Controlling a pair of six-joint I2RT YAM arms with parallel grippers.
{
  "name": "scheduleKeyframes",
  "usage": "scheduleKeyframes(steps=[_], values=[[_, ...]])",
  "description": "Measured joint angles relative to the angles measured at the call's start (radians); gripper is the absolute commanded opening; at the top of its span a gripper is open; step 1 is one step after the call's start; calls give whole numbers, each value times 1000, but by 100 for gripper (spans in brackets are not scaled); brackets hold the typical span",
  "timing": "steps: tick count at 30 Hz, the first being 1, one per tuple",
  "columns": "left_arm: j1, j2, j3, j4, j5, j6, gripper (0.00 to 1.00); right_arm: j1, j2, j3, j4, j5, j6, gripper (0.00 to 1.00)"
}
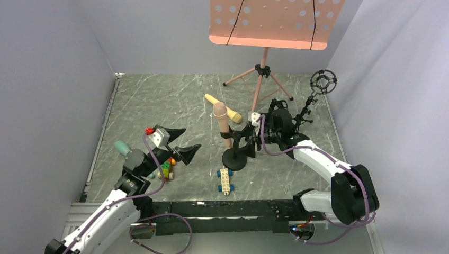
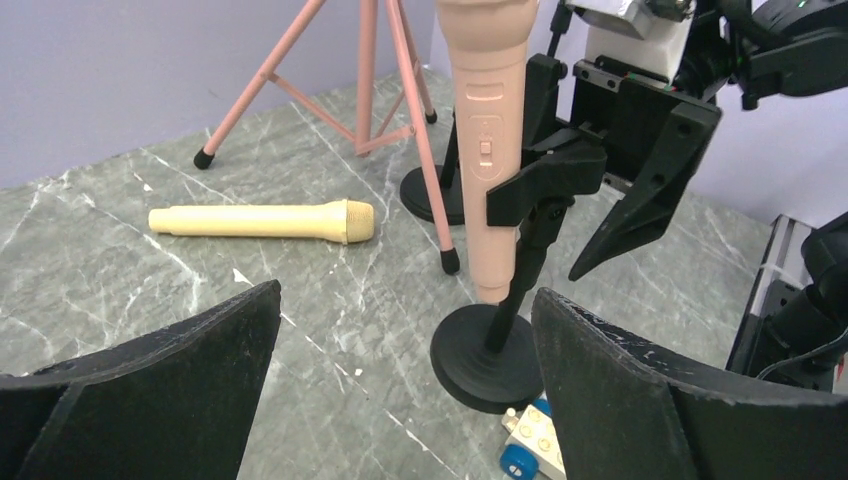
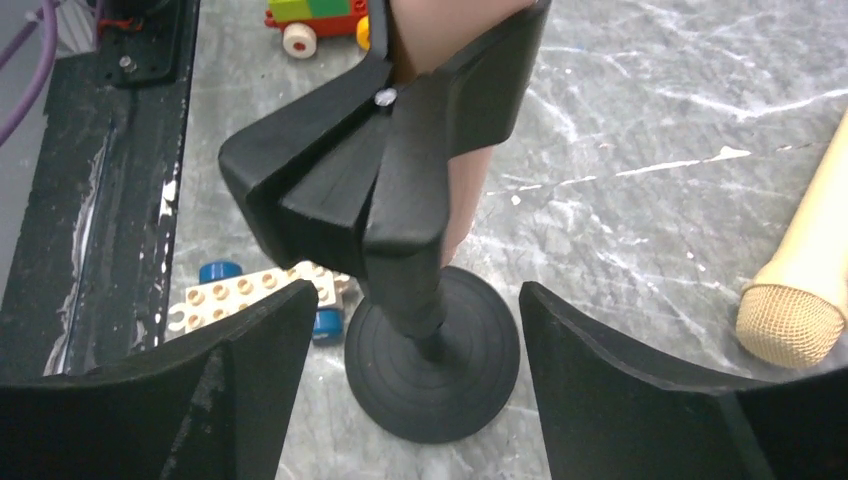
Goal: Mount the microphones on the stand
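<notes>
A pink microphone (image 1: pixel 221 119) stands upright in the clip of a black stand with a round base (image 1: pixel 234 157). It also shows in the left wrist view (image 2: pixel 487 130) and the right wrist view (image 3: pixel 465 190). A pale yellow microphone (image 1: pixel 222 107) lies flat on the table behind the stand. A teal-green microphone (image 1: pixel 123 147) lies at the left, partly hidden by my left arm. My left gripper (image 1: pixel 191 138) is open and empty, left of the stand (image 2: pixel 490 355). My right gripper (image 1: pixel 248 142) is open, its fingers on either side of the stand's pole (image 3: pixel 432 365), apart from it.
A white and blue brick car (image 1: pixel 225 180) lies just in front of the stand base. A colourful brick car (image 1: pixel 167 168) lies under my left wrist. A pink music stand (image 1: pixel 275 24) on a tripod (image 1: pixel 258 79) stands at the back. A black ring-mount stand (image 1: pixel 322 82) is at the back right.
</notes>
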Motion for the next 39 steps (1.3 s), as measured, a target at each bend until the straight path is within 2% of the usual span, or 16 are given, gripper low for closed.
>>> scheduleKeyframes(steps=[3,9,13,16,25,31,39], values=[[0,-44,-2,-24,-13,-9,99,6,12,0,71,-4,57,56],[0,-62,-2,-68,-19,-17,99,27,14,0,151,-4,132,40],[0,-74,10,-130,-21,-4,99,48,27,0,162,-2,147,17],[0,-93,36,-190,-29,18,99,53,29,2,179,18,149,8],[0,-177,142,-350,-92,95,99,76,103,128,71,58,163,3],[0,-228,218,-465,-161,127,99,123,271,400,-12,99,133,2],[0,-309,214,-531,-263,118,99,186,570,783,-40,161,79,3]])
